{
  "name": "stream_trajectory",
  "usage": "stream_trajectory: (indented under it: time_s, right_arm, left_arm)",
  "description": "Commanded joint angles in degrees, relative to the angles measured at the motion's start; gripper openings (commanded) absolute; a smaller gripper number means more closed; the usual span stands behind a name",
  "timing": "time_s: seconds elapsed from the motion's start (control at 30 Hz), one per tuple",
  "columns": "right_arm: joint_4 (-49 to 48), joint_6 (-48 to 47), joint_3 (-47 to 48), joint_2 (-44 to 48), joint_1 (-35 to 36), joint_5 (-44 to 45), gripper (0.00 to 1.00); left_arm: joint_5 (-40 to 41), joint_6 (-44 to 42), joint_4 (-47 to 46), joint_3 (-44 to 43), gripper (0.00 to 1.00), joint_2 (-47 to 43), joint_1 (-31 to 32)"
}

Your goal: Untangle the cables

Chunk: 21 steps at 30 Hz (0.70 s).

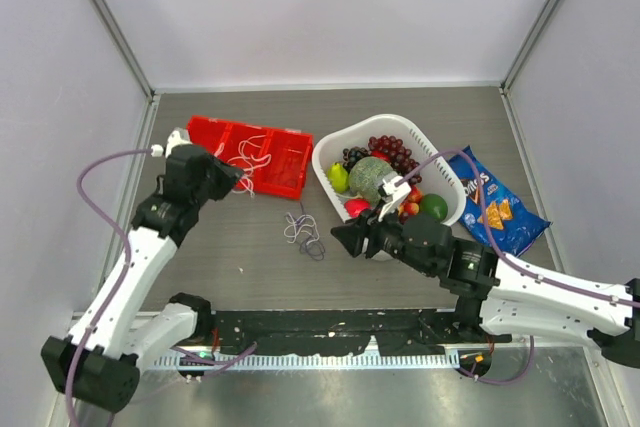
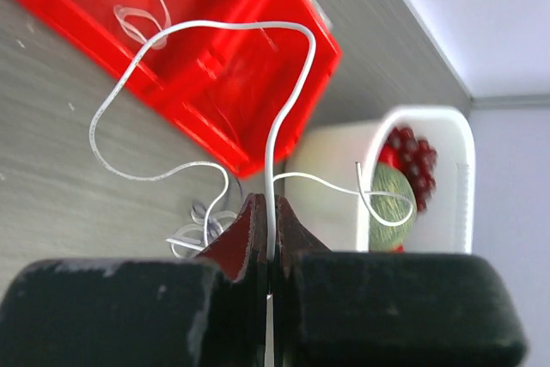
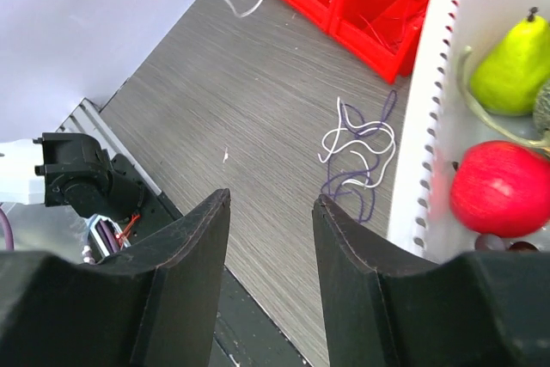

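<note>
Bolted along the near edge of the grey wood-grain table (image 1: 240, 257), a black mounting rail (image 1: 330, 325) carried both arm bases. From there the left gripper (image 2: 268, 212) reached toward the far left and hung at the near side of a red plastic divided bin (image 1: 200, 130). Its fingers were pressed together on a thin white cord (image 2: 270, 178). That cord rose from the pinch, arched in a wide loop in front of the bin and curled back down, with a short free end trailing to the right. A few more thin white loops (image 1: 248, 155) lay inside the bin's compartments.

On the bare tabletop, between the bin and a white perforated plastic basket (image 1: 330, 152), rested a small loose tangle of white and purplish-grey cords (image 1: 305, 232), touching neither gripper. The right gripper (image 3: 271, 199) hovered just near and right of this tangle, close beside the basket's left wall. Its two black fingers were spread apart with nothing between them.

Inside the basket were a green pear (image 3: 511, 62), a red apple (image 3: 503, 186) and dark grapes (image 1: 390, 152). Right of it lay a blue chip bag (image 1: 490, 202).
</note>
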<state>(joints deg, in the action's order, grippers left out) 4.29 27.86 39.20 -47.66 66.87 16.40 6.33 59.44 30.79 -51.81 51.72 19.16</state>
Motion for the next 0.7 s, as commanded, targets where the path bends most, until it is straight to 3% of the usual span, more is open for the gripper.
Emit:
stream_trajectory:
  time_s: [0.0,0.2,0.3,0.67]
  right_arm:
    - [3.7,-0.1,-0.1,3.9,-0.1,3.3,0.49]
    - [5.4,1.3,-1.2,6.5,-0.2,3.3,0.49]
    - [6.8,1.5,-1.2,7.4,-0.1,3.3,0.48]
    - [7.7,1.8,-2.6,9.5,-0.1,5.5,0.48]
  left_arm:
    - [0.4,-6.5,-7.9,-3.2,0.0,7.8,-5.8]
    - [-3.6,2.1,-25.8,-4.8,0.0,23.4,-11.9]
    - [-12.1,7.4,-33.6,-7.2,0.0,33.1,-15.4]
    - [-10.1,11.0,-22.3,-17.2,0.0,53.0,-17.6]
